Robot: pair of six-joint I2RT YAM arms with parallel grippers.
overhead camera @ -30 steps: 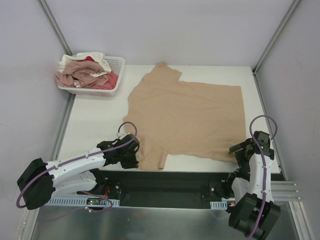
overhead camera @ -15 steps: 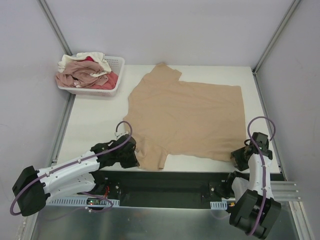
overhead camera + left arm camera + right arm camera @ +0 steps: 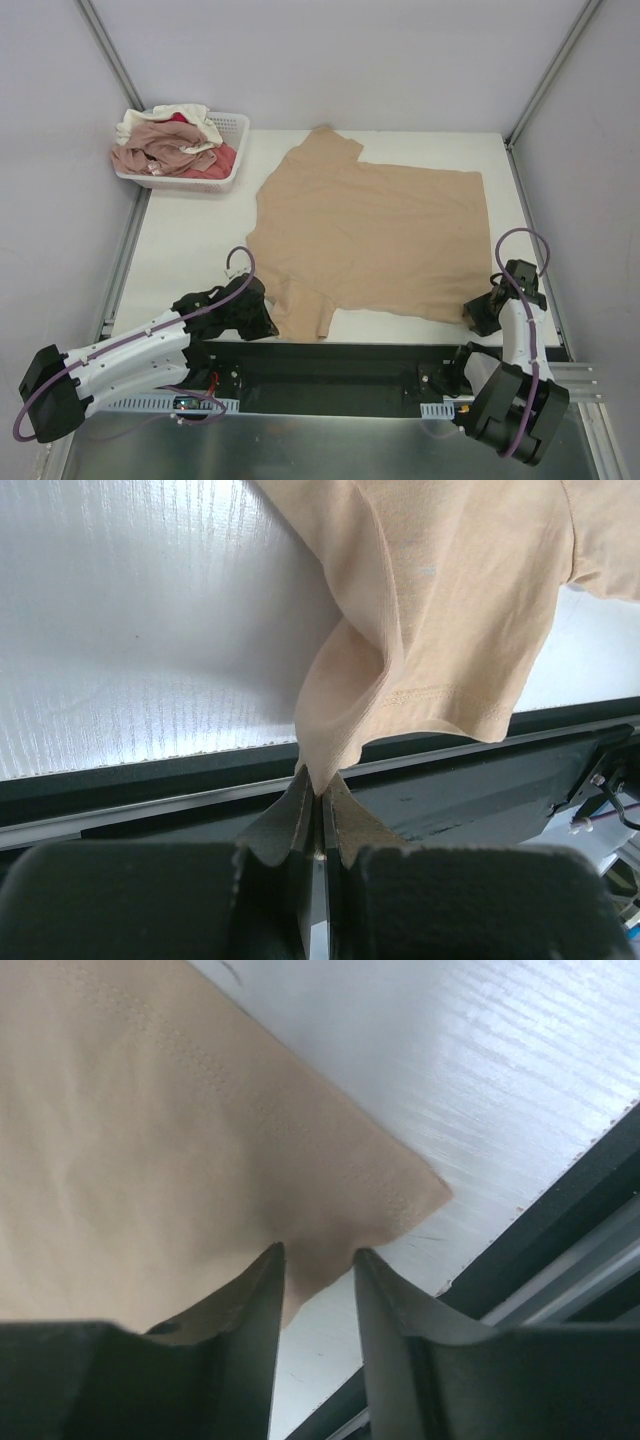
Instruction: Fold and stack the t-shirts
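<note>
- Cloth of the tan t-shirt (image 3: pixel 370 235) is pinched in the left gripper (image 3: pixel 266 322). In the left wrist view its two fingers (image 3: pixel 285 820) meet with no gap on a bunched tip of the sleeve hem.
- From that gripper (image 3: pixel 318 785) the sleeve fans out ahead and to its right. The stitched hem hangs just past the fingertips, over the dark near edge of the table (image 3: pixel 190 240).
- The right gripper (image 3: pixel 480 314) stands partly open, a narrow gap between its fingers (image 3: pixel 255 1300).
- The shirt's near right hem corner lies flat right at that gripper's (image 3: pixel 318 1252) tips. A shaded bit of the hem edge reaches into the gap, and the pointed corner lies just ahead and to the right of the fingers.
- The pictures do not show the cloth clamped there.
- Between the two grippers the shirt lies spread flat on the table, its body stretching away from both of them.
- Far ahead of the left gripper and off to its left, a heap of pink, cream and red t-shirts (image 3: pixel 165 145) sits in a white basket (image 3: pixel 236 150), well apart from the tan shirt.
</note>
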